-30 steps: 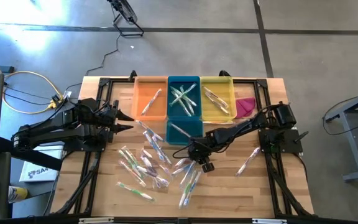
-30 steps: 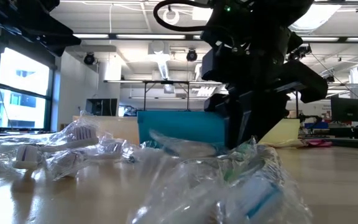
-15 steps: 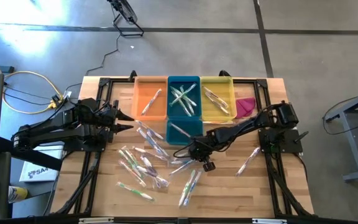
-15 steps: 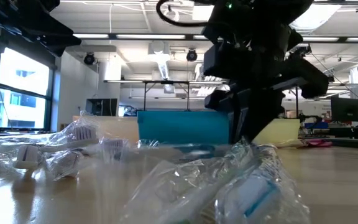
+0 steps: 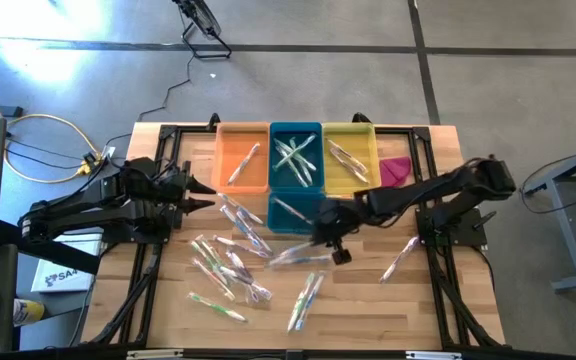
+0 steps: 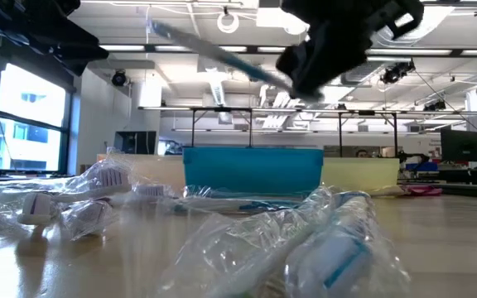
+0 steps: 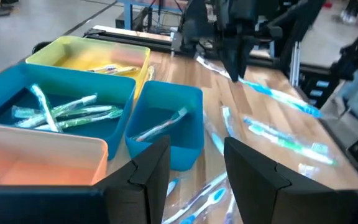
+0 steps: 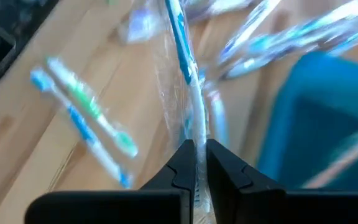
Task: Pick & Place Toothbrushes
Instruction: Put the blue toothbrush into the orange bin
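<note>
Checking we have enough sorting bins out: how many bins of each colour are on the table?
Orange bins: 1
Blue bins: 2
Yellow bins: 1
Total: 4

Orange bin [image 5: 241,158], two blue bins [image 5: 295,155] [image 5: 286,214], yellow bin [image 5: 349,157], pink cloth [image 5: 395,170] on wooden table [image 5: 368,300].

Your right gripper [image 5: 330,243] hangs mid-desk, jaws pinched on a blue-handled wrapped toothbrush [image 8: 185,59]; your left gripper [image 5: 200,196] waits, jaws apart.
</note>
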### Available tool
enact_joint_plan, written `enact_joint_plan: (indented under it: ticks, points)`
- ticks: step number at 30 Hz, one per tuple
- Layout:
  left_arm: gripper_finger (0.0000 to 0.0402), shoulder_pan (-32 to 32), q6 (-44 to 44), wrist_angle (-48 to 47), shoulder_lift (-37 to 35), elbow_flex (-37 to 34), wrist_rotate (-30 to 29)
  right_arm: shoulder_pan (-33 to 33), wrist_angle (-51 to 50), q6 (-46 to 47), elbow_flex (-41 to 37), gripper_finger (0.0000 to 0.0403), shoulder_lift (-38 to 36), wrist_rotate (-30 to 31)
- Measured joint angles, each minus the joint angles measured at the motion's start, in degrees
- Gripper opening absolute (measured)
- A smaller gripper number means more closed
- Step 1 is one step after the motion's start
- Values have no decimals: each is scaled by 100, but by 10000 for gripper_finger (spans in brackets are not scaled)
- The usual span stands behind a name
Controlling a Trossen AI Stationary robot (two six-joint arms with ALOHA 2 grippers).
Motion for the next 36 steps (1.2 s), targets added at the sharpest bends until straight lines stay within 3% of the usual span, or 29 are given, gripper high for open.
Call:
enact_joint_plan:
  ticks: [9, 16, 22, 30, 36]
  points:
    - [148, -2, -864, 397, 2, 0, 13, -687, 218, -286, 7, 17, -1000, 75]
    - [148, 0, -1018, 1157, 0, 0, -137, -1452, 680, -402, 11, 17, -1165, 77]
    - [148, -2, -932, 1662, 0, 0, -851, -2175, 935, -484, 7, 17, -1101, 189]
    - [148, 0, -574, 1775, 2, 0, -2380, -2942, 1383, -471, 7, 17, -1055, 222]
    - [148, 0, -695, 1753, 141, 0, -2622, -3187, 1613, -477, 7, 17, -1055, 210]
